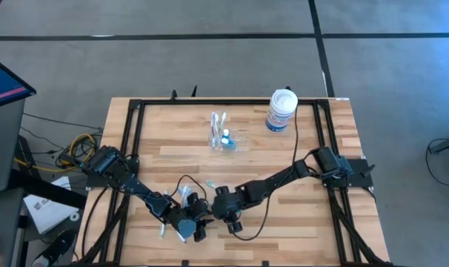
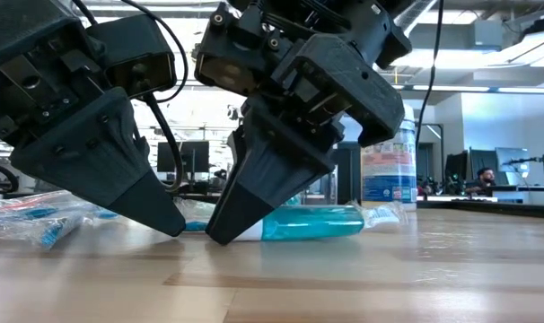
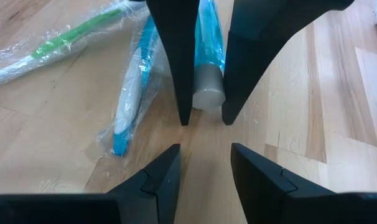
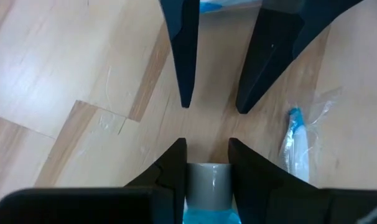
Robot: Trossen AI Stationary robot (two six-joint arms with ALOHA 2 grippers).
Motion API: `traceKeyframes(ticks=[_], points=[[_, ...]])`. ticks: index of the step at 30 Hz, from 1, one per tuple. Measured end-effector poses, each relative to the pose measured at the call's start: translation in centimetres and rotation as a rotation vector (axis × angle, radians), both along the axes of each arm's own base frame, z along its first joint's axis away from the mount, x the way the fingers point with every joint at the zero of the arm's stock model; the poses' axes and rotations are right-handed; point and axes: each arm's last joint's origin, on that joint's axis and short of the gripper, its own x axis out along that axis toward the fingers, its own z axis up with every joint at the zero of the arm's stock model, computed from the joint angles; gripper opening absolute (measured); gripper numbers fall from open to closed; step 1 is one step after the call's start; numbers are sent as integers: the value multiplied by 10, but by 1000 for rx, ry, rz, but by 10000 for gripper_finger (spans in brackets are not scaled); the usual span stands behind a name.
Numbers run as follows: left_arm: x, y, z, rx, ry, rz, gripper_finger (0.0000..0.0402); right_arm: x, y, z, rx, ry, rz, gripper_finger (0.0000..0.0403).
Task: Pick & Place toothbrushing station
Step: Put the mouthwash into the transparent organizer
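Note:
The toothbrushing station (image 1: 223, 139), a small clear organizer with brushes standing in it, stands on its base at the table's middle, toward the far edge. No gripper is near it. My right gripper (image 4: 207, 155) stands near the table's front edge, shut on a blue tube with a grey cap (image 3: 207, 93) that lies on the wood. My left gripper (image 3: 205, 165) is open and empty. It faces the right gripper (image 1: 228, 217) from the table's left, fingertips close to the tabletop (image 2: 169, 224). My right gripper has the tube's grey cap end (image 4: 208, 180) between its two fingers, one on each side. The fingers slant down, with their tips at the tabletop (image 2: 223, 229), and lie along the tube. The tube lies flat on the table.
A white jar with a blue label (image 1: 281, 110) stands at the far right. Plastic-wrapped toothbrushes lie on the wood by the grippers: a green one (image 3: 70, 40), a blue one (image 3: 129, 106) and another (image 4: 294, 137). A black frame (image 1: 128, 133) edges the table.

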Motion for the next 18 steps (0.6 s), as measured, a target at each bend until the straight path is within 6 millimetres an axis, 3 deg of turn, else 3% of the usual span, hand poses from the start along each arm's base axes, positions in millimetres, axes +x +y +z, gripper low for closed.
traceKeyframes(ticks=[18], points=[[0,0,0,1,0,1,137,2,1,44,-10,-104,43,85]])
